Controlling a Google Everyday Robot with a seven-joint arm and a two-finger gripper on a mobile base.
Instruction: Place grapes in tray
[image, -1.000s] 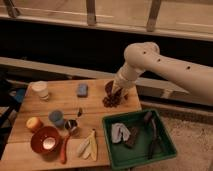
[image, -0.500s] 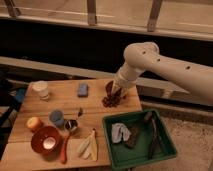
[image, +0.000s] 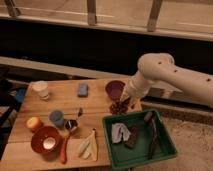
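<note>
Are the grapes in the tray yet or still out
Out. The grapes hang above the table beside the tray's far rim, held in the hand.

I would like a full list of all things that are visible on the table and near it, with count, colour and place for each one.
grapes: one bunch, dark reddish-purple, in the air just beyond the tray's far edge, held in the gripper
tray: one, green, at the table's right end, holding a pale cloth and dark items
purple bowl: one, dark purple, behind the grapes
orange bowl: one, orange-red, front left
white cup: one, far left
blue sponge: one, far centre
blue cup: one, left of centre
table: one, light wood
gripper: one, at the grapes
arm: one, white, coming from the right
</note>
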